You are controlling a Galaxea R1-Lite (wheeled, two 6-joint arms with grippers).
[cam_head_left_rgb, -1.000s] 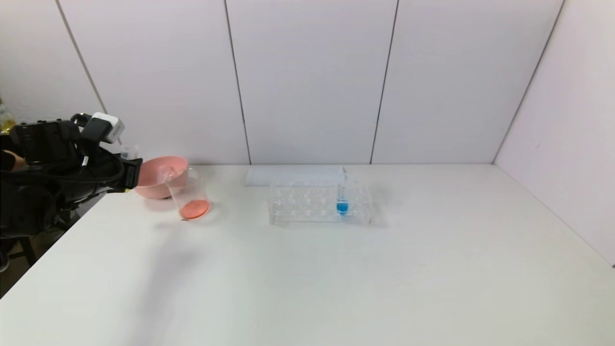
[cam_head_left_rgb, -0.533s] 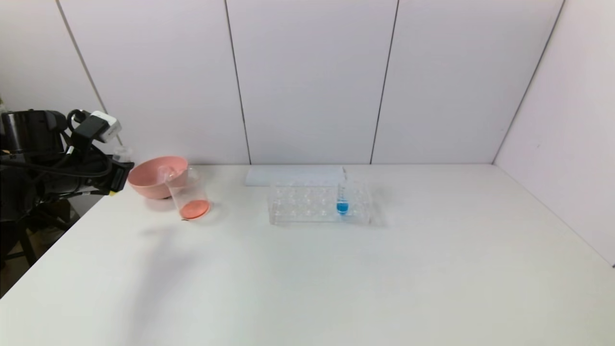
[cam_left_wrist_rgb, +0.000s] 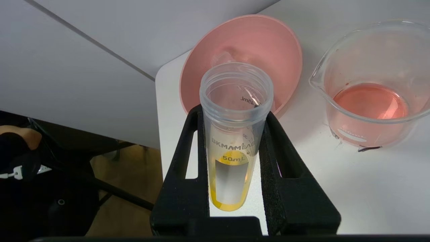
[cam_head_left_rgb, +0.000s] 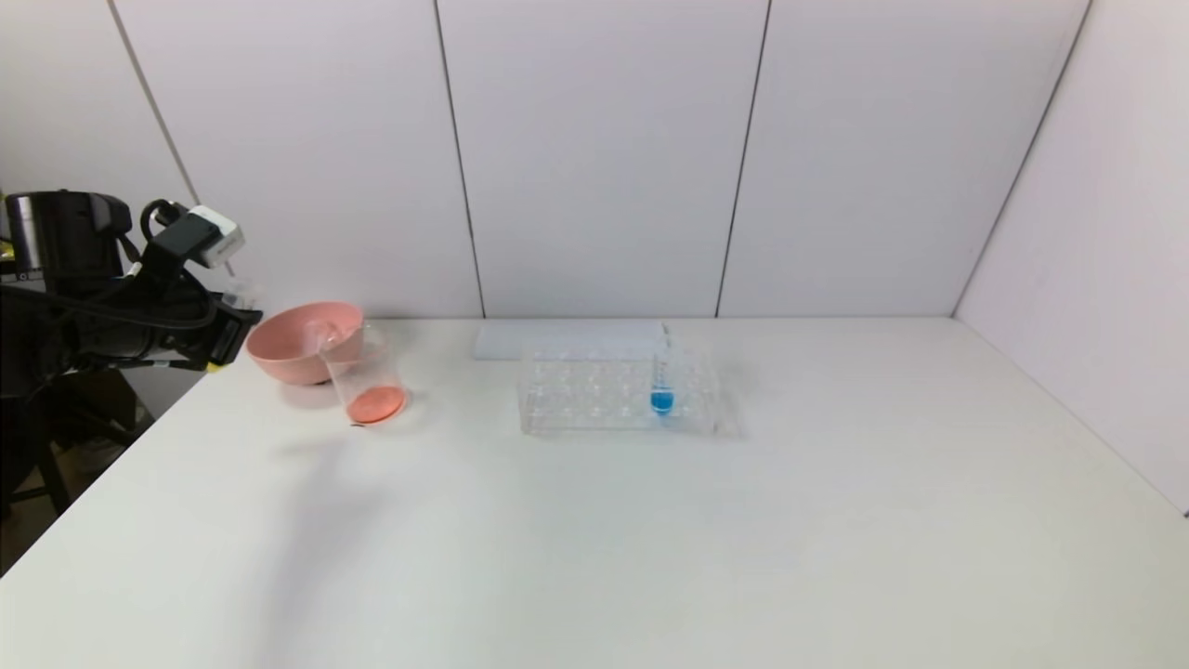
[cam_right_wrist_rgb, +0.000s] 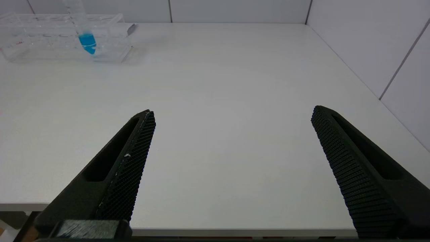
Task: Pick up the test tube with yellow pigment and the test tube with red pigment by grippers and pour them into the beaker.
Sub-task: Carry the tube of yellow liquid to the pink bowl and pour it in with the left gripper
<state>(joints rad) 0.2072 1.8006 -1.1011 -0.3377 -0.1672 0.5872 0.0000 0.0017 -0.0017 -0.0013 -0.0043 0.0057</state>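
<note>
My left gripper (cam_head_left_rgb: 237, 333) hangs off the table's left edge, just left of the pink bowl (cam_head_left_rgb: 302, 342). In the left wrist view it (cam_left_wrist_rgb: 234, 114) is shut on the test tube with yellow pigment (cam_left_wrist_rgb: 231, 161); the tube is open-topped, with yellow liquid low down behind a white strip. The beaker (cam_head_left_rgb: 364, 376) stands right of the bowl with orange-red liquid in its bottom; it also shows in the left wrist view (cam_left_wrist_rgb: 373, 101). No tube with red liquid is in view. My right gripper (cam_right_wrist_rgb: 231, 114) is open and empty over the table's near edge.
A clear tube rack (cam_head_left_rgb: 594, 395) stands mid-table and holds a blue-liquid tube (cam_head_left_rgb: 661, 383). A flat white sheet (cam_head_left_rgb: 557, 339) lies behind it. A clear empty tube rim (cam_left_wrist_rgb: 220, 57) shows inside the pink bowl (cam_left_wrist_rgb: 268, 43). Walls close the back and right.
My left gripper has drawn back to the left, away from the bowl and beaker, with the yellow tube still in it, and its wrist has risen a little. Nothing else moved.
</note>
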